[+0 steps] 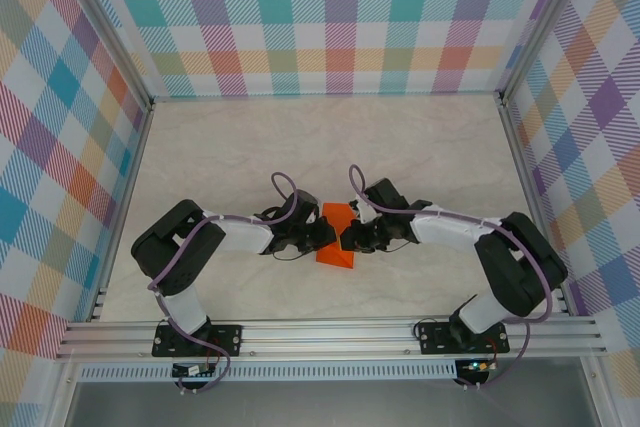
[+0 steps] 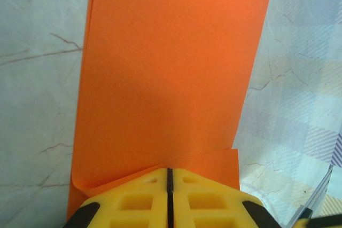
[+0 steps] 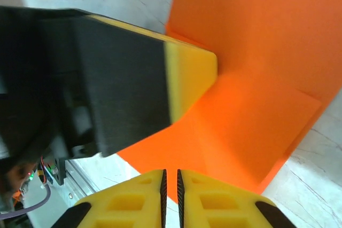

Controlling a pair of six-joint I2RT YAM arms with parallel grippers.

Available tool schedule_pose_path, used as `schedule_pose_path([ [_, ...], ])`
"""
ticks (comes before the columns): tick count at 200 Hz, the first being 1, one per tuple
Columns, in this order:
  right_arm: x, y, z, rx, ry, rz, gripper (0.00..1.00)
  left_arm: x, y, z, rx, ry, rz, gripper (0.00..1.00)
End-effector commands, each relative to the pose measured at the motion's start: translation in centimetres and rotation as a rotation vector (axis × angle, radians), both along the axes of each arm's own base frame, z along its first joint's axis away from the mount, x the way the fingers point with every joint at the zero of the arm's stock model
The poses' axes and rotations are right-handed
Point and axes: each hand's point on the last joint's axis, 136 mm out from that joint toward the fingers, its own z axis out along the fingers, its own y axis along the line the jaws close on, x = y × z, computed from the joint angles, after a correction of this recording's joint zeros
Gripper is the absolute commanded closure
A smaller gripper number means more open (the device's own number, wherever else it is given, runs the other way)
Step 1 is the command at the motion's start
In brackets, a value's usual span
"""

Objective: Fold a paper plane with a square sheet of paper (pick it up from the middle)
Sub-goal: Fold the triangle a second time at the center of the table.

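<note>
The square sheet of paper [image 1: 337, 222], bright orange and folded over itself, sits at the table's middle between my two grippers. In the left wrist view the paper [image 2: 171, 73] stretches away from my left gripper [image 2: 170, 170], whose yellow jaws are shut on its near folded edge. From the top, my left gripper [image 1: 323, 237] meets the paper from the left. My right gripper [image 1: 348, 239] comes in from the right. Its jaws [image 3: 170, 172] stand a narrow slit apart at the paper's [image 3: 256, 94] lower edge, with nothing between them. A left finger [image 3: 189, 73] rests against the sheet.
The pale marbled tabletop [image 1: 250, 157] is walled by plaid panels [image 1: 320, 17] at the back and both sides. An aluminium rail [image 1: 330, 332] carries the arm bases along the near edge. Both arms' purple cables [image 1: 285, 187] loop above the wrists.
</note>
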Motion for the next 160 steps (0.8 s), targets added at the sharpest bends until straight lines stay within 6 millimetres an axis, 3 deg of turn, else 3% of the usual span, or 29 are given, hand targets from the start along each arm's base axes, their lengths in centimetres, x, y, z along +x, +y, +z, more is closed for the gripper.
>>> schedule_pose_path([
  [1,-0.1,0.7,-0.3,0.041,0.050,-0.008,0.85,-2.5,1.9,-2.9,0.117,0.069,-0.025,0.91],
  [48,-0.2,1.2,-1.5,0.032,0.105,0.016,0.86,-2.5,1.9,-2.9,0.119,0.069,-0.028,0.91],
  [160,-3.3,-1.5,-5.1,-0.073,0.199,0.029,0.84,-2.7,2.6,-3.8,0.150,0.081,-0.020,0.91],
])
